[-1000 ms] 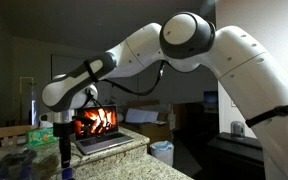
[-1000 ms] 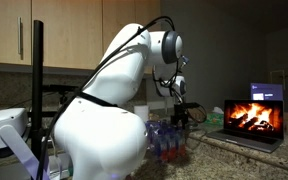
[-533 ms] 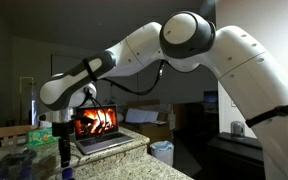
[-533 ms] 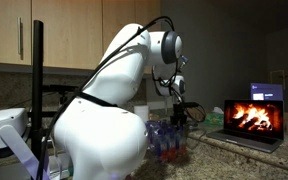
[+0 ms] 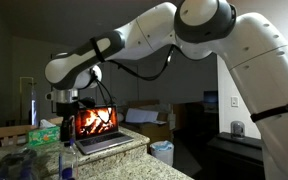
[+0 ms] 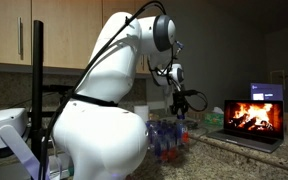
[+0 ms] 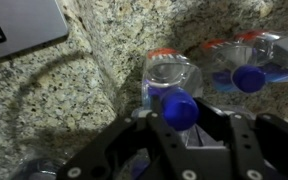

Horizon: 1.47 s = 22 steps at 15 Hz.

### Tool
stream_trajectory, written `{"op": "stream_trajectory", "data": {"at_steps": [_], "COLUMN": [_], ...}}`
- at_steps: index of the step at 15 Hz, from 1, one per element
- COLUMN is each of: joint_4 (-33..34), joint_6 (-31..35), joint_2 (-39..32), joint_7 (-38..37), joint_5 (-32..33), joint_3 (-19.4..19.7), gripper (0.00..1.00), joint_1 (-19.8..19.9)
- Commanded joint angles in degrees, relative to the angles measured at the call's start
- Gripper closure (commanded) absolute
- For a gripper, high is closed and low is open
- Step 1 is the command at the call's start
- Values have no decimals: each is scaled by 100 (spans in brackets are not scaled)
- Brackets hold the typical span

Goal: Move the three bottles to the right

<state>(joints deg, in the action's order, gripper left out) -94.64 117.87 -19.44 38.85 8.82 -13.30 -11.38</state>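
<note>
In the wrist view my gripper (image 7: 182, 126) is shut on the neck of a clear bottle (image 7: 169, 74). Its blue cap sits between the fingers and its body with a reddish band hangs toward the granite. Two more bottles (image 7: 248, 70) with blue caps stand on the counter to the right of it. In both exterior views the gripper (image 5: 67, 150) (image 6: 181, 115) hangs above the counter with the held bottle (image 5: 68, 165) below it. Beside the robot's white body is a cluster of bottles (image 6: 165, 141) on the counter.
An open laptop (image 5: 97, 128) (image 6: 252, 118) showing a fire stands on the granite counter (image 7: 64, 110); its corner (image 7: 19, 30) shows in the wrist view. A tissue box (image 5: 44, 134) sits behind the gripper. The counter edge drops off toward a bin (image 5: 161, 152).
The jaws have shut on the bottle's neck, and the arm has risen, lifting the bottle off the counter.
</note>
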Motion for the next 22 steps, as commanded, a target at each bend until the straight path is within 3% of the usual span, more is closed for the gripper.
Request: {"op": "stream_trajectory", "data": {"at_steps": [1, 8, 9, 14, 15, 19, 22], "joint_4": [-708, -2506, -1695, -2334, -2218, -2200, -2424], "joint_6": [-82, 157, -102, -32, -105, -155, -38], "joint_2": [898, 2671, 1982, 2560, 2445, 2418, 2506], "joint_7": [-1090, -2414, -2073, -2292, -2389, -2722, -2480], "joint_5": [158, -213, -71, -89, -95, -580, -1033], "joint_3": [134, 522, 449, 555, 551, 917, 1422], "gripper": [84, 85, 64, 64, 85, 85, 85], "joint_1": [-54, 330, 228, 291, 302, 576, 983]}}
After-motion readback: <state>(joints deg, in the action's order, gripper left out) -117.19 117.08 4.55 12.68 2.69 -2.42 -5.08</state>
